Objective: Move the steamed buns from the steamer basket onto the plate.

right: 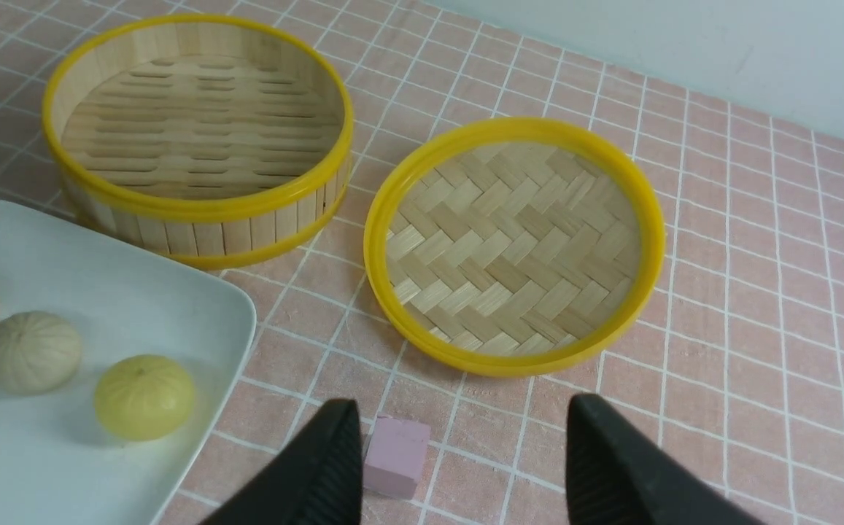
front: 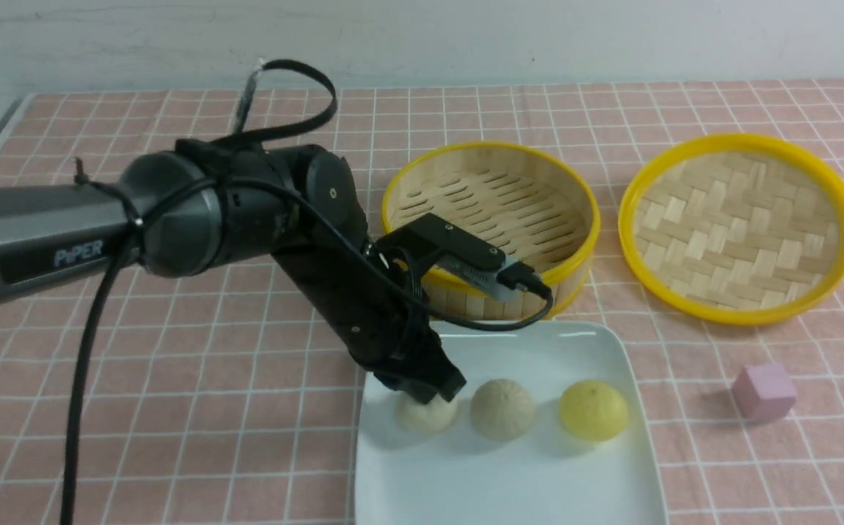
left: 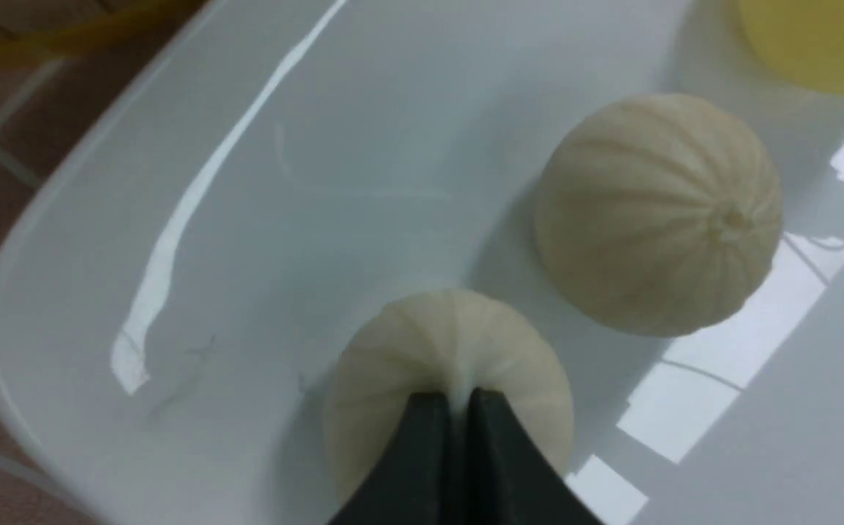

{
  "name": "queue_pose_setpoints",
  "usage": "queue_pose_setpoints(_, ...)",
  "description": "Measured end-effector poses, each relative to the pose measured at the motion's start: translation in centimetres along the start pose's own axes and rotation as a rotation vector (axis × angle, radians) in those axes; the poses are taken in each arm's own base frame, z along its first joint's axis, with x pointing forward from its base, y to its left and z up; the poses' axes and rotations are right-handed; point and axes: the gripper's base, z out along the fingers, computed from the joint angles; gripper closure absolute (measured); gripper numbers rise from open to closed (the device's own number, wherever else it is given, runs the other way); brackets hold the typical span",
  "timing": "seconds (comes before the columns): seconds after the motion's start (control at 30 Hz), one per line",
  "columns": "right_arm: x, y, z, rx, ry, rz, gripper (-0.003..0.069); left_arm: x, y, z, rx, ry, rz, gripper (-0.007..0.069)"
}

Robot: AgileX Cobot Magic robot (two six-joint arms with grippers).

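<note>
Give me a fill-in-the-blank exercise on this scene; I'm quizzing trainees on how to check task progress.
The plate holds ___ steamed buns.
The steamer basket is ___.
The bun nearest the pink cube is ___ in colour.
Seen from the front, the left gripper is shut on a pale bun, the ___ of the row.
Missing words: three; empty; yellow; leftmost.

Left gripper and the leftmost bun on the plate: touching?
Touching. Left wrist view: the left gripper is shut, its tips pinching the crown of the leftmost bun, no gap.
</note>
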Motion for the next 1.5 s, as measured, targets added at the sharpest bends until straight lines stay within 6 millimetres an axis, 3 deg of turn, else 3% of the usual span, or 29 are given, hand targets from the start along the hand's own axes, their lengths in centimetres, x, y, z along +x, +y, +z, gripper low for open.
queue_pose_setpoints(0.13, 0.0, 0.0, 0.0, 0.000, 0.001, 0.000, 0.0269, 0.1, 0.1, 0.7, 0.011, 0.018, -0.010, 0.0596)
queue_pose_setpoints(0.4, 0.0, 0.0, 0.0, 0.000, 0.001, -0.004, 0.0269, -0.8, -0.2, -0.5, 0.035, 0.044, -0.030, 0.0555)
queue_pose_setpoints(0.53, 0.0, 0.0, 0.0, 0.000, 0.001, -0.007, 0.0269, -1.7, -0.1, -1.6, 0.020, 0.056, -0.057, 0.0454)
queue_pose_setpoints(0.77, 0.0, 0.0, 0.0, 0.000, 0.001, -0.011, 0.0269, -2.6, 0.3, -3.9, -0.046, 0.136, -0.034, 0.0085)
queue_pose_setpoints(0.87, 0.0, 0.0, 0.0, 0.000, 0.000, -0.011, 0.0269, -2.8, 0.2, -4.5, -0.046, 0.144, -0.040, 0.0027)
queue_pose_setpoints(1.0, -0.1, 0.0, 0.0, 0.000, -0.012, -0.011, 0.0269, -3.8, 0.2, -5.7, -0.057, 0.109, -0.048, 0.0013)
queue_pose_setpoints(1.13, -0.5, 0.0, 0.0, -0.001, -0.057, -0.011, 0.0269, -5.9, -0.3, -10.1, -0.117, -0.016, -0.037, 0.0062)
queue_pose_setpoints(1.17, -0.5, 0.0, 0.0, -0.001, -0.059, -0.011, 0.0269, -6.0, -0.2, -10.3, -0.125, -0.022, -0.033, 0.0064)
queue_pose_setpoints(1.23, -0.8, 0.0, 0.0, 0.003, -0.086, -0.016, 0.0269, -6.7, -0.5, -13.4, -0.180, -0.091, -0.028, 0.0094)
queue_pose_setpoints(1.43, -1.3, -0.3, -0.1, 0.034, -0.146, -0.048, 0.0270, -7.8, -1.6, -20.4, -0.283, -0.276, -0.037, 0.0162)
queue_pose_setpoints(1.5, -1.3, -0.3, -0.1, 0.040, -0.148, -0.052, 0.0278, -7.8, -1.9, -21.8, -0.290, -0.317, -0.052, 0.0183)
